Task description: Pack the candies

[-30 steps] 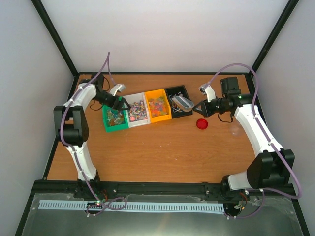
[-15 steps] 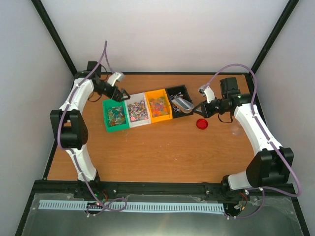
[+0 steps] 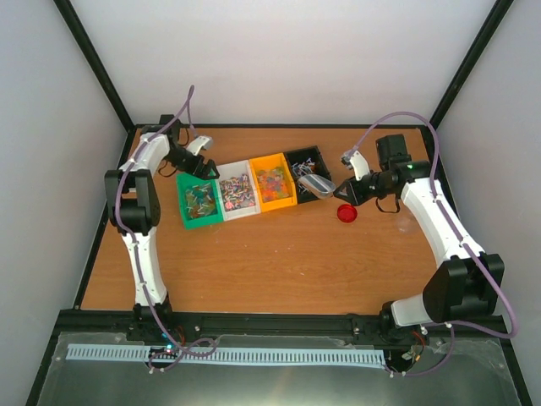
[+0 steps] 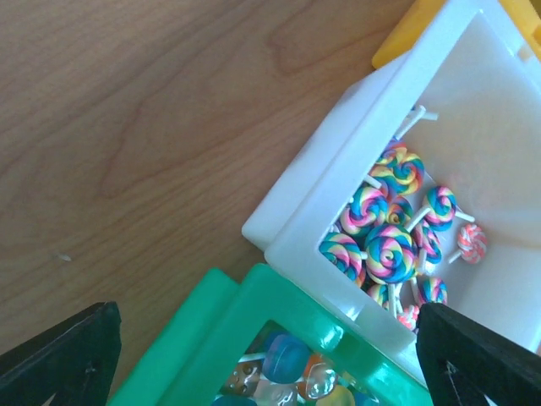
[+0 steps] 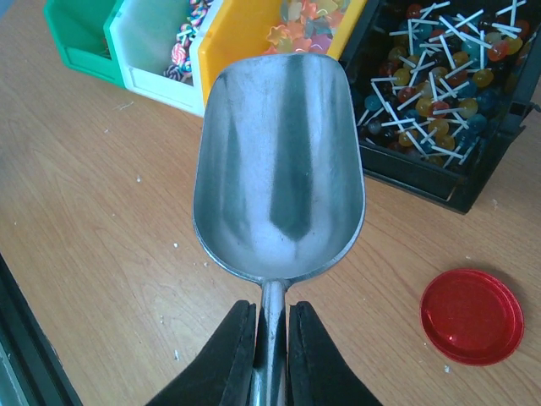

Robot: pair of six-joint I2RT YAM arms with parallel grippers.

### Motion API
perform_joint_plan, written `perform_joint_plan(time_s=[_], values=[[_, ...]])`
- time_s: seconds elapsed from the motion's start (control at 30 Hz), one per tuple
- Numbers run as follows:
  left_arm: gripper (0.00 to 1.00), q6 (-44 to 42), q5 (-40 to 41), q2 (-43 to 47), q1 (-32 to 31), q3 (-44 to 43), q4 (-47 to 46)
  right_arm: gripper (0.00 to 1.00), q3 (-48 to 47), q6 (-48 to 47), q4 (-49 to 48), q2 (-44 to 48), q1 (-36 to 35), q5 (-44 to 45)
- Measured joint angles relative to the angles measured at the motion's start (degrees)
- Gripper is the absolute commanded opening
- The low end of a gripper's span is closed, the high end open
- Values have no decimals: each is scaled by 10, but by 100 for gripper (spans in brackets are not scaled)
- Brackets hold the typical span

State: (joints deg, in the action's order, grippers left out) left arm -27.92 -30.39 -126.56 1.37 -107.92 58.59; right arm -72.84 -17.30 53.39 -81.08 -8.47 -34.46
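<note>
- While the lower half of the overhead view is just tabletop point(image 3: 279, 262), its smooth brown wood grain carries only a few pale crumbs.
- Right of centre lies a flat, round red lid point(image 5: 472, 315) of glossy, see-through plastic, alone on the wood.
- Just above it, the right tool point(image 5: 270, 334) is clamped tight on the thin handle of the scoop point(image 5: 279, 169), a dull brushed-metal shovel with a rounded bowl. The bowl is empty. In the last second the scoop has barely moved at the edge of the black bin point(image 5: 423, 173), so I judge that no load was taken.
- The candies point(image 5: 448, 85) are all in the row of rigid plastic bins across the centre.
  - Ball lollipops on white sticks sit in the black one.
  - Small star-like shapes fill the yellow bin point(image 5: 245, 34).
  - Swirled lollipops lie in the white bin point(image 4: 338, 169).
  - Shiny wrapped sweets are in the green bin point(image 4: 279, 296).
- At the upper left, the left tool point(image 4: 266, 359) hangs over the far edge of the green bin. Its jaws gape wide and hold nothing. Packing looks barely begun.
</note>
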Motion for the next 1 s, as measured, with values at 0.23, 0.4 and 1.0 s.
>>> perform_joint_plan(time_s=[0.23, 0.4, 1.0], values=[[90, -7, -48, 76, 1, 128, -13, 3, 1, -11, -1, 2, -12, -3], [88, 38, -107, 169, -1, 286, -44, 3, 10, -14, 0, 3, -49, -2], [91, 228, -190, 320, -131, 525, -207, 3, 11, -80, 58, 26, -208, 17]])
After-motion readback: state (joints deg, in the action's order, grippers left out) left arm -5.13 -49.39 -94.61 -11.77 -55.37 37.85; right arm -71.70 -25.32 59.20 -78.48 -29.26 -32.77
